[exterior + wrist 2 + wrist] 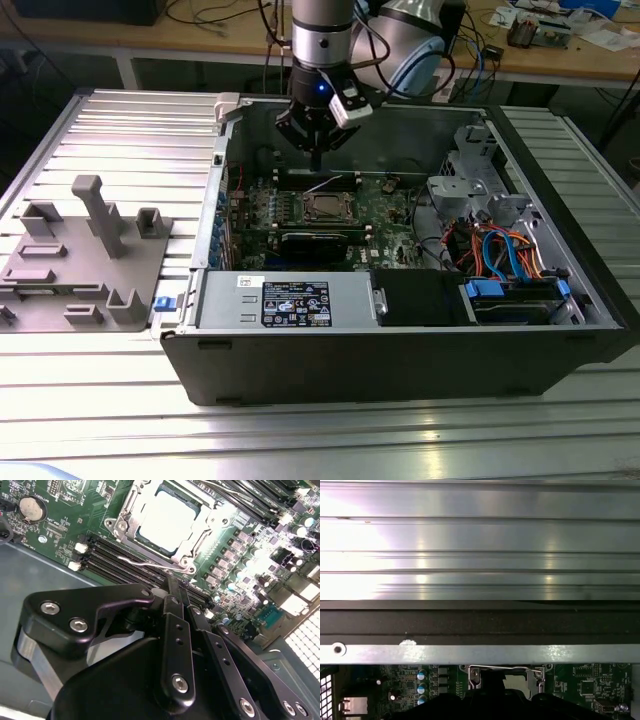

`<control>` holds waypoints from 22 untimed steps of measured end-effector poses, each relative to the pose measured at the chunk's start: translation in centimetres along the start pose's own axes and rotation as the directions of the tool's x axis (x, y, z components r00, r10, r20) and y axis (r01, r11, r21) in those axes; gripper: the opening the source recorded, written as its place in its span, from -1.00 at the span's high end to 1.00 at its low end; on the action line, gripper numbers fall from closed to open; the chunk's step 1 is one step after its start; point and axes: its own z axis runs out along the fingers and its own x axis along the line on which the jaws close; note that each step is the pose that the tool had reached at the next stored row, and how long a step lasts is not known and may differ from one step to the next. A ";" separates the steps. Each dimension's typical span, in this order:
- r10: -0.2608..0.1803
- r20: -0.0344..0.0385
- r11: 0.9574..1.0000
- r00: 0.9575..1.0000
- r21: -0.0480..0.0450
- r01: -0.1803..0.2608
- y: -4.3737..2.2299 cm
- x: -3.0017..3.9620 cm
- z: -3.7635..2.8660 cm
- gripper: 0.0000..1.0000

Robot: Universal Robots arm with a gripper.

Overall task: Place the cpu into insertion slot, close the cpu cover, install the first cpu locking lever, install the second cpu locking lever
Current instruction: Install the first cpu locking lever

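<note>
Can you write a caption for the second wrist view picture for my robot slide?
The gripper hangs over the motherboard, fingers together, near the cpu seated under its cover.

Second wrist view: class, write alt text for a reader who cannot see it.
The cpu sits in the insertion slot with the cpu cover down around it. The black tool hangs near the socket, by a thin wire lever lying over dark memory slots.
</note>
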 end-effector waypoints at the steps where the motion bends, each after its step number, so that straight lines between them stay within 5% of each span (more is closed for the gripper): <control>1: 0.000 0.000 1.000 1.000 0.000 0.000 0.00 -0.07 0.01 0.79; 22: 0.000 -0.002 1.000 1.000 0.000 0.000 0.02 -1.38 0.43 0.79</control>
